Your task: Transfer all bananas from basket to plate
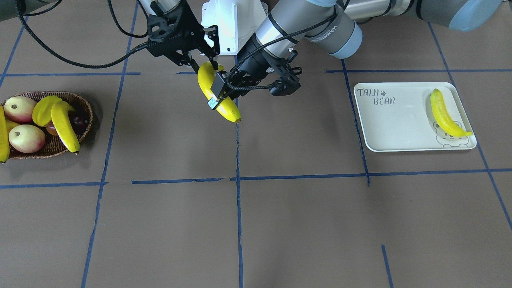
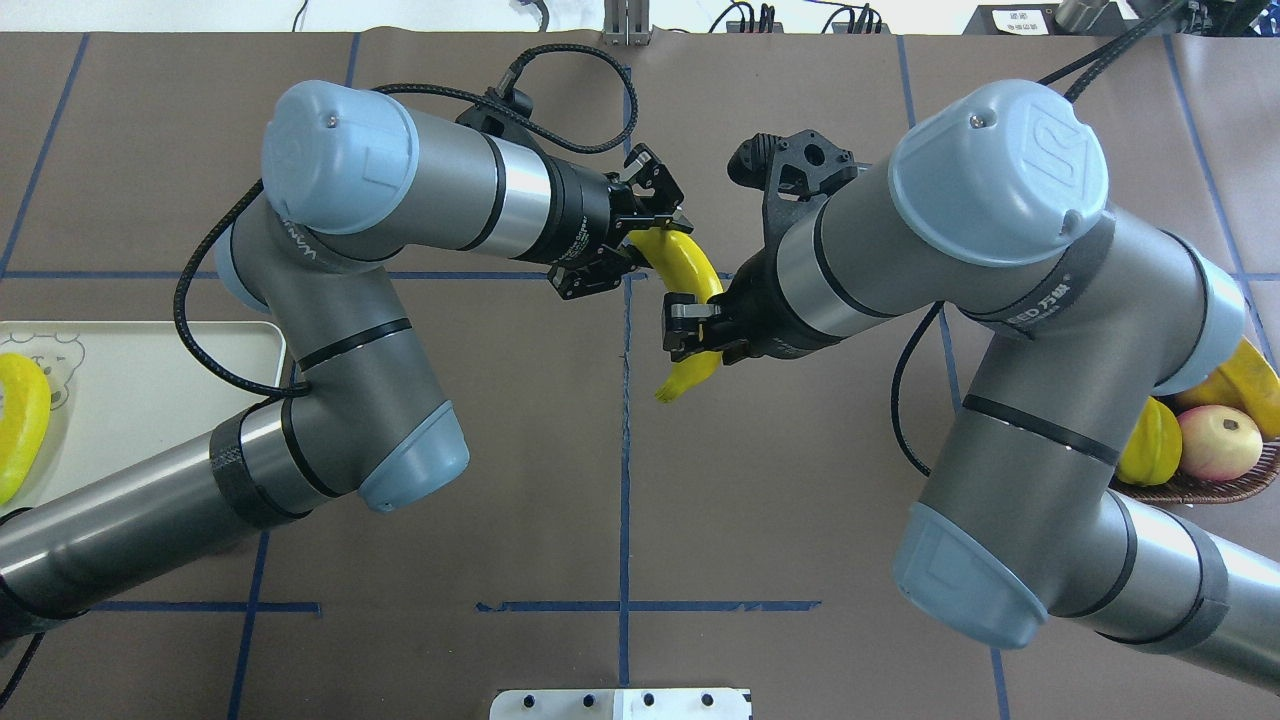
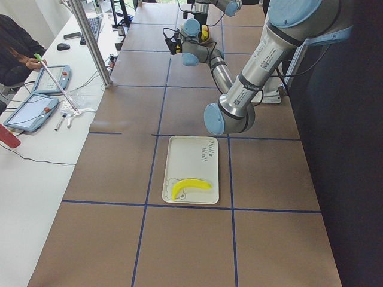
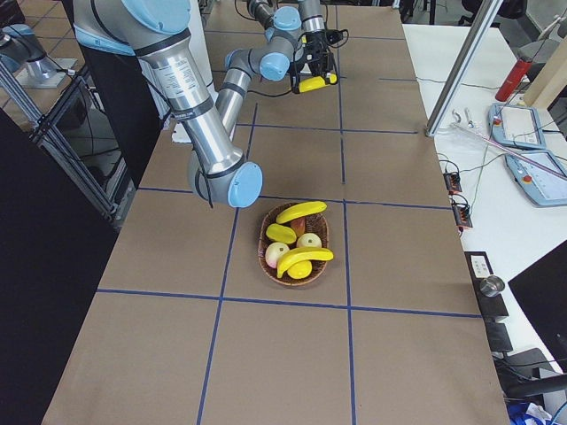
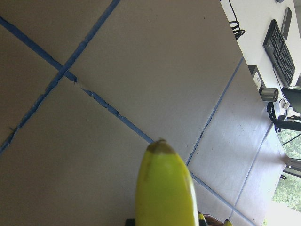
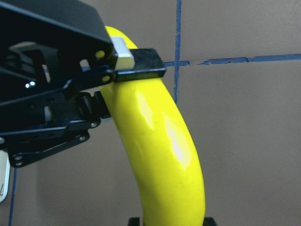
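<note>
Eases the right gripper (image 2: 690, 331) open on the lifted banana (image 1: 229, 110), fingers still around the fruit, just short of the end nearer the robot's base. Closes the left gripper (image 2: 649, 244) on the same banana's other end, the one away from the base; lays a white-padded finger (image 6: 141, 63) flat against the yellow skin in the right wrist view, with the opposite finger touching from the other side. Hangs tilted in mid-air between both arms over the middle of the table (image 1: 300, 220), well apart from the basket (image 1: 85, 105) and the plate (image 1: 400, 132).

Shows in the front view what the overhead view mostly hides behind arm links: the whole plate on the robot's left, with a second banana (image 1: 443, 114) lying along its outer side, lower tip by the bear drawing. Shows there too the basket on the robot's right, with a third banana (image 1: 64, 126) poking its tip over the rim, a fourth banana (image 1: 3, 136) cut by the picture's edge, two blushed round fruits (image 1: 20, 109) and a yellow-green starfruit (image 1: 42, 112). Gives from the left wrist the lifted banana's dark tip over blue tape lines (image 5: 66, 70). Takes in a person (image 3: 12, 43) at a side bench from the table's left end alone.
</note>
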You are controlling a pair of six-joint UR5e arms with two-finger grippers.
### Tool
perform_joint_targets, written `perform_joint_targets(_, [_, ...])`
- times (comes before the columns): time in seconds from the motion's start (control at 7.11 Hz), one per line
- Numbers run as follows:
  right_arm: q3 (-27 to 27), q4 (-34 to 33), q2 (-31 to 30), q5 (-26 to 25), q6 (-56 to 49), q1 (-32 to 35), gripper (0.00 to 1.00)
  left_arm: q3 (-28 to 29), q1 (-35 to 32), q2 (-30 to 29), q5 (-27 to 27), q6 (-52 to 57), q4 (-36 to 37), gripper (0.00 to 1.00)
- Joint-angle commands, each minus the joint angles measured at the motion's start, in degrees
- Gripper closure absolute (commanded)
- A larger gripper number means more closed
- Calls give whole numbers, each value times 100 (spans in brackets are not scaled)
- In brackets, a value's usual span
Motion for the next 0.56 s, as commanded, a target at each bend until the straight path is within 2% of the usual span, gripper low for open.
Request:
perform_joint_targets(0.0, [54,5,-24,14,1,0,0,2,-7,4,-6,-4,1,100])
perform_joint_targets(0.28, [168,-12,-58,32,-8,9,0,-7,-7,4,-15,31,27,100])
perform_joint_targets(0.42, [317,-39,-111,41,-17,78,0,-16,-85,143,-380,48,202,100])
